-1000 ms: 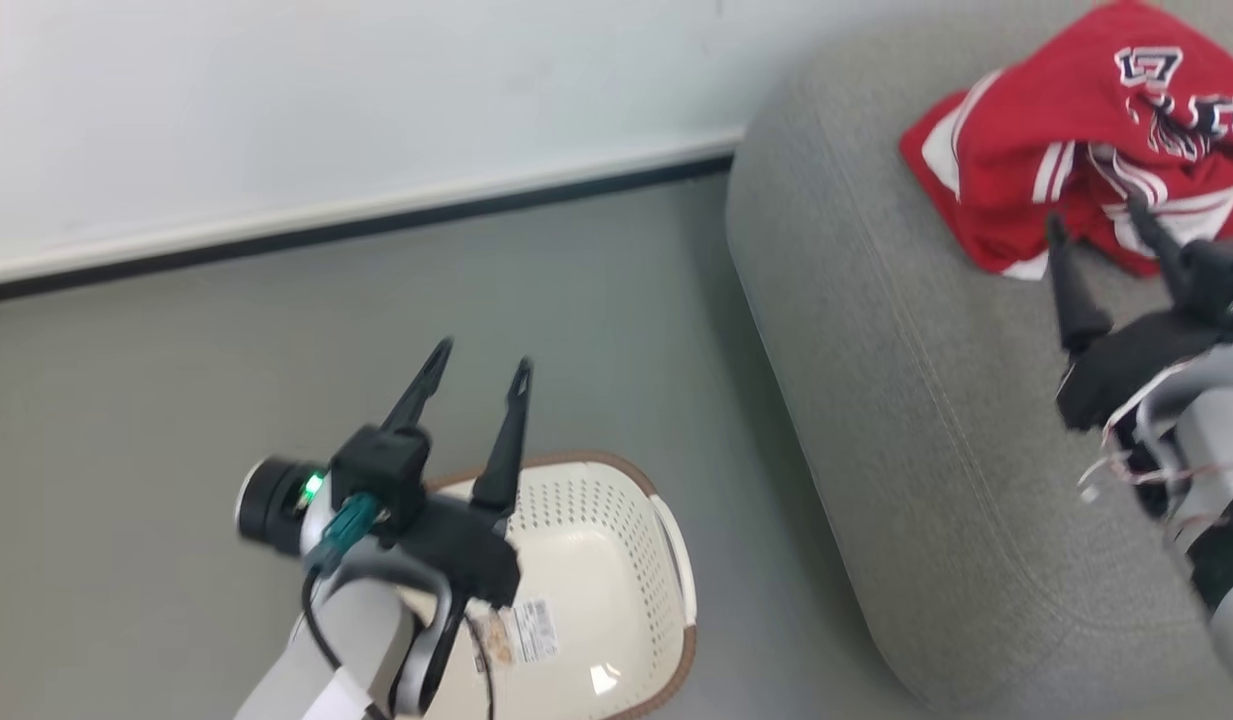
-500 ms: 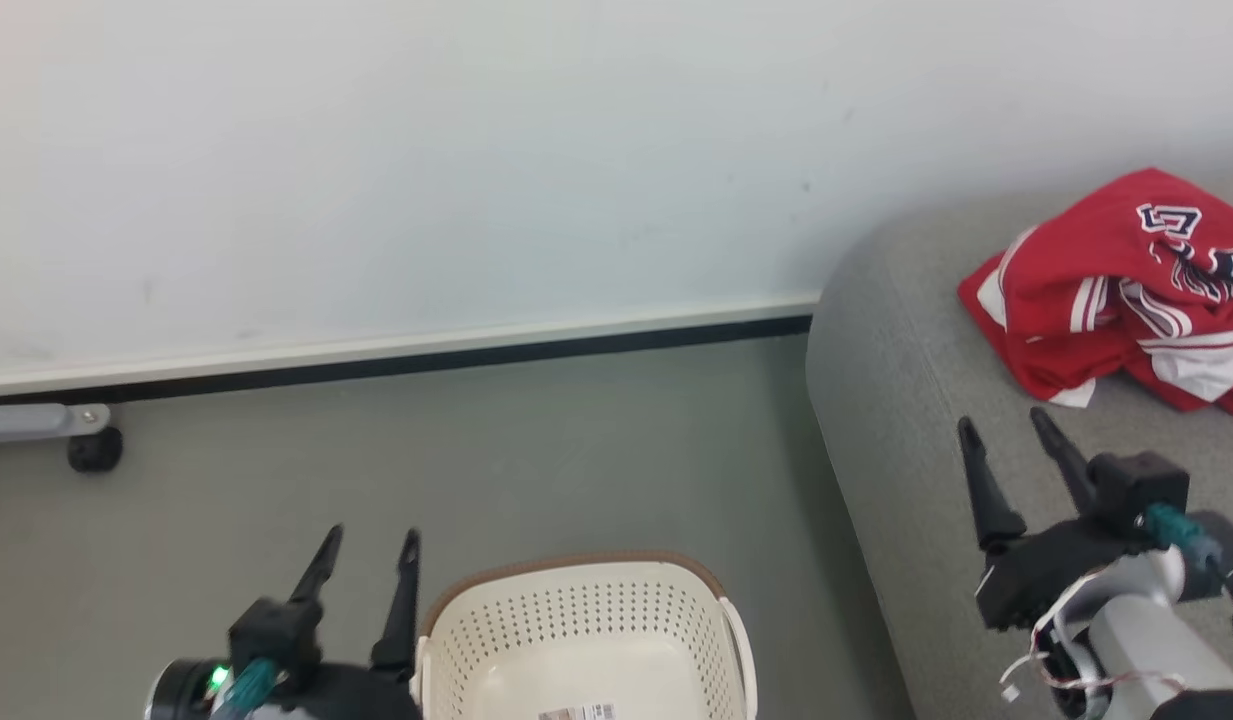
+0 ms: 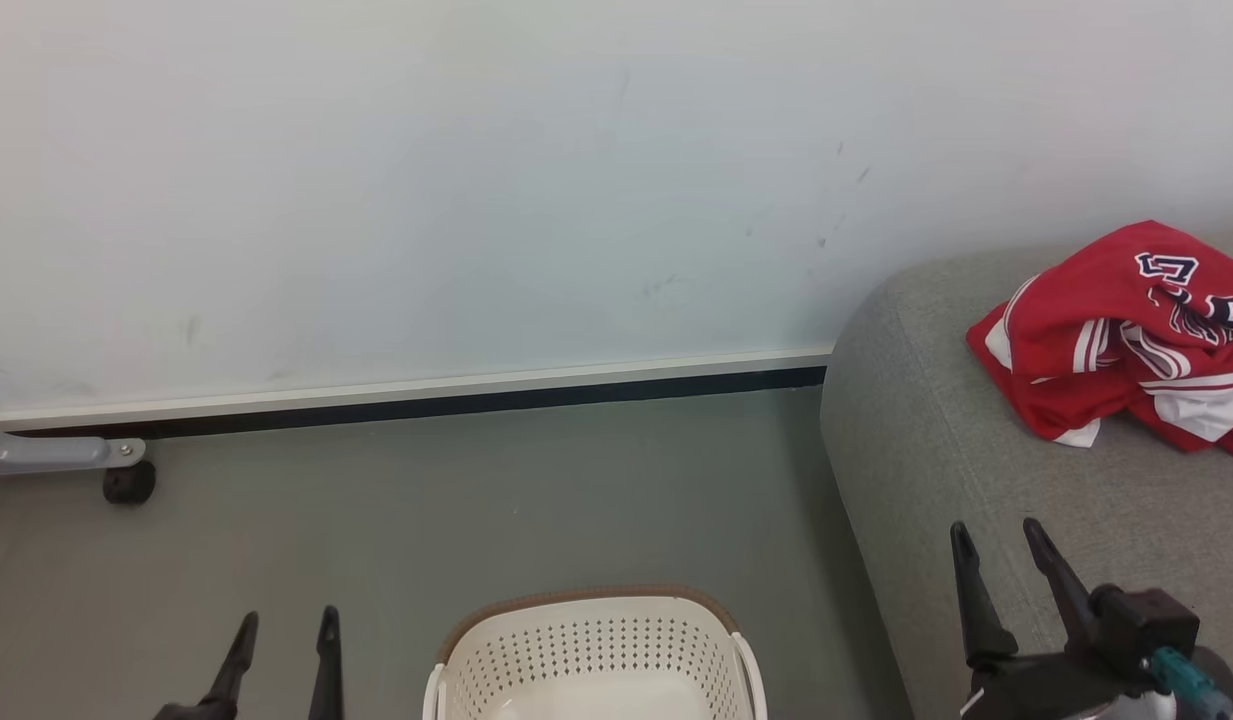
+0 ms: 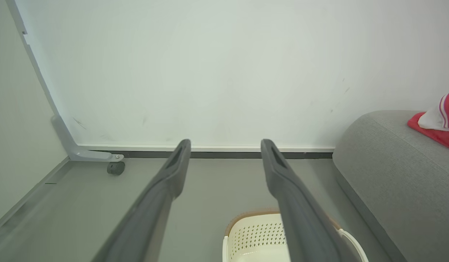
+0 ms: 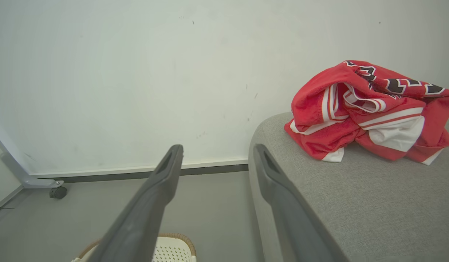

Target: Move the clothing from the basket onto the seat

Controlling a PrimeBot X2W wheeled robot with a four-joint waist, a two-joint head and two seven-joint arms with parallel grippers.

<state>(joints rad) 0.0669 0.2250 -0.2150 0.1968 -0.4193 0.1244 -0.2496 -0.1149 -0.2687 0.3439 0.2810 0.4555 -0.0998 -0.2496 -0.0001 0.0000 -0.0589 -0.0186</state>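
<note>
Pale wall (image 3: 476,180) and grey floor (image 3: 536,500) are taking up most of the head view, which is sitting higher than a second ago. The camera itself is lifting, so the whole scene is sliding down the picture rather than the things moving.

The basket (image 3: 586,640) is standing on the floor at the bottom edge, just beside the seat (image 3: 926,470). The strip of its inside that is showing is holding no garment, though its bottom is cut off. The clothing (image 3: 1116,340) is lying in a crumpled red and white heap on top of the seat, set back from its rounded end nearest the wall.

The right gripper (image 3: 997,528), whose fingertips were reaching the near edge of that heap a second ago, is now hanging well apart from it over the seat's front edge, its jaws spread wide and carrying nothing. The left gripper (image 3: 288,617) is pointing up from the floor side of the basket, likewise spread and empty.

Judging by this, the last garment is already lying where it belongs and both arms are drawing back, so the task is looking finished or very nearly so, pending a check of the basket's bottom.
</note>
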